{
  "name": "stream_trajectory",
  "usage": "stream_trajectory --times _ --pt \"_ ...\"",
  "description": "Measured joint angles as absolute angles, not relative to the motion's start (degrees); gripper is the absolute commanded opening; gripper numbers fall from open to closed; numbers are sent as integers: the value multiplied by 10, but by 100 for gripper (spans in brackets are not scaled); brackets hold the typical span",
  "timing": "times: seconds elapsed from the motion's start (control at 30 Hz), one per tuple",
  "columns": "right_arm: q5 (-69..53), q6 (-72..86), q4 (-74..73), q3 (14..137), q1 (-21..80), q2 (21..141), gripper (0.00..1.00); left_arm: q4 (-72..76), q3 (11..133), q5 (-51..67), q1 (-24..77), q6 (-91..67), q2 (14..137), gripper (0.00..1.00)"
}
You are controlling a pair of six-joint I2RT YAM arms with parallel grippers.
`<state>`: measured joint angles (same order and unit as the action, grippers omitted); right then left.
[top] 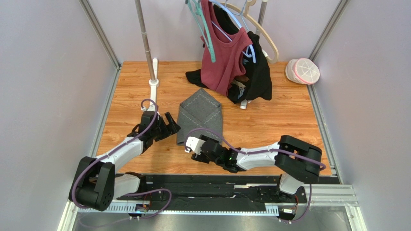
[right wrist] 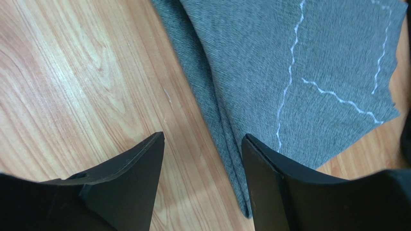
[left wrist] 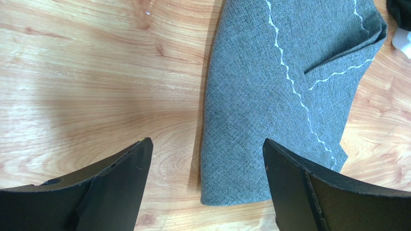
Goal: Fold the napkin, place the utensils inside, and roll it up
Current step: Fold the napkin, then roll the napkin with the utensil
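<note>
The napkin lies folded on the table, a little toward 11 o'clock from the table's middle. Its layers overlap so that the pale stitching forms crossing lines on top, with a point toward 12 o'clock and a straight edge toward 6. The left gripper sits just beside the napkin at its 8 o'clock, released, with the jaws spread wide. In the left wrist view the two dark fingers stand well apart over bare wood and cloth, and the napkin's near corner lies in the gap between them, closer to the finger at 4 o'clock; nothing is pinched. The right gripper is at the napkin's 6 o'clock, right at its near edge, and it too is released. In the right wrist view its fingers are parted, and the napkin's folded edge runs down between them and passes behind the finger at 5 o'clock. Whether either gripper touches the cloth cannot be told. Beyond the napkin, toward 1 o'clock, a maroon top and a black garment hang from hangers, their hems reaching the table. A pole rises at 11 o'clock, and a pink-and-white cap lies at the table's 2 o'clock corner.
</note>
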<state>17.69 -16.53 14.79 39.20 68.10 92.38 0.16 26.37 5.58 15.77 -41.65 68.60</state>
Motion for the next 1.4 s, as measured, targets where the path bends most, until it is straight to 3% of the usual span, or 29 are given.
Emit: stream_trajectory --times 0.57,0.73,0.8,1.07,1.4 --pt "289 -305 287 425 709 1048 57 -24 264 70 128 -399 661 94" --pt "298 -320 307 429 711 1067 39 -24 264 75 124 -395 661 94" --pt "301 -324 312 430 712 1074 38 -24 264 76 122 -394 661 94" --pt "302 -328 306 433 712 1086 2 -25 264 86 119 -387 661 94" --pt "242 -274 157 480 707 1053 0 -37 264 90 119 -368 661 96"
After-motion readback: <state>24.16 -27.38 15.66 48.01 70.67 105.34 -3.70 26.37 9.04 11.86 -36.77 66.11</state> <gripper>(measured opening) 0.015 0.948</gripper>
